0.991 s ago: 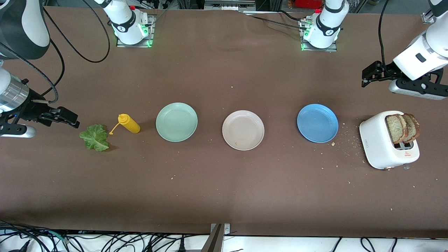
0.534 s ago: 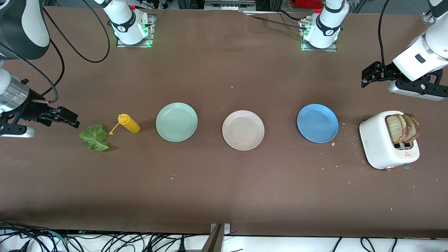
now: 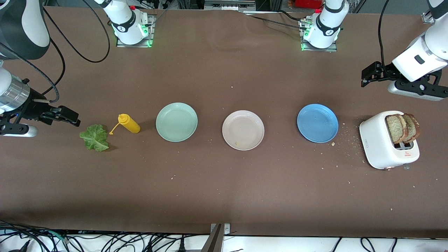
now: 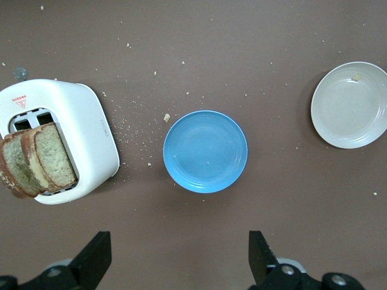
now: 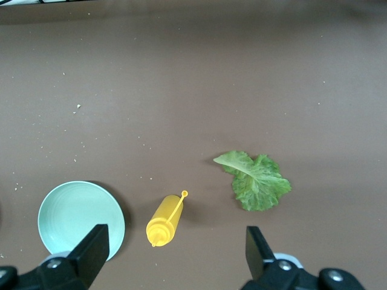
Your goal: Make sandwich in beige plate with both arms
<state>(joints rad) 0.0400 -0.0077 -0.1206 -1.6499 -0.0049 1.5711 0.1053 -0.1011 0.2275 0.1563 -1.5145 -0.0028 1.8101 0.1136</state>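
Both grippers spread and empty, left gripper (image 3: 365, 75) over bare table near the toaster (image 3: 379, 147), right gripper (image 3: 70, 118) high over bare table beside the lettuce (image 3: 93, 137); beige plate (image 3: 243, 130) bare; risk: toast (image 3: 402, 127) crumbles or toaster tips on pull.

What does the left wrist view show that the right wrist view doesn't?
Only the left wrist view shows the toaster holding the bread slices, the blue plate and the beige plate. Only the right wrist view shows the lettuce leaf, the yellow sauce bottle and the mint-green plate. Both show the brown table scattered with crumbs, and their own open fingers.
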